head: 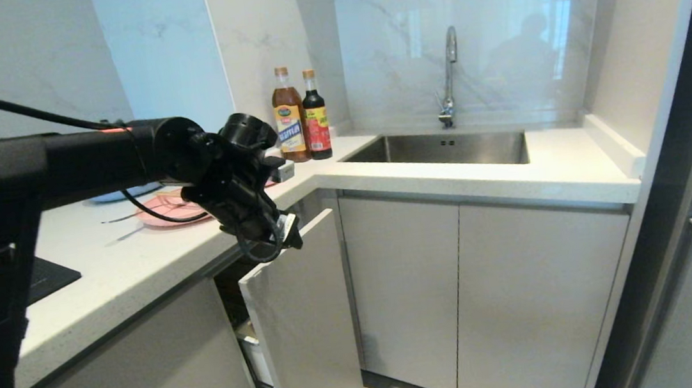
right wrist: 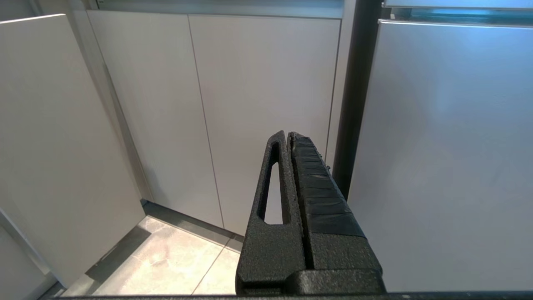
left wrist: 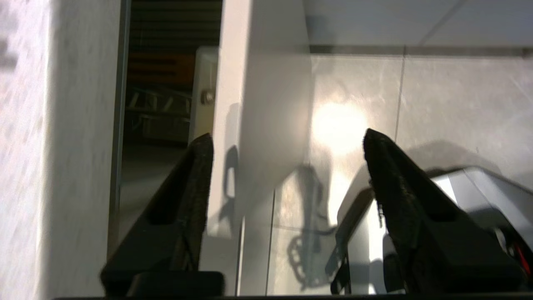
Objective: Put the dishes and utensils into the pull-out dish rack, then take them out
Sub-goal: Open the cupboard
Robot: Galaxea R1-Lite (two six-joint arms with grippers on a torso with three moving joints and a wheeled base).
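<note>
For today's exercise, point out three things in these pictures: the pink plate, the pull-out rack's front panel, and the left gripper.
pink plate (head: pixel 162 214): head view, rim left of the arm.
front panel (head: pixel 302 327): head view, middle of its face.
left gripper (left wrist: pixel 287 139): left wrist view, midway between the open fingertips.

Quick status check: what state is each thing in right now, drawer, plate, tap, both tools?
Pull-out front: partly pulled out, rack mostly hidden behind it.
Pink plate: flat on the counter, not loaded.
Tap: no water visible.
Left tool: open, above the front's top edge, holding nothing.
Right tool: shut, empty, parked low.
</note>
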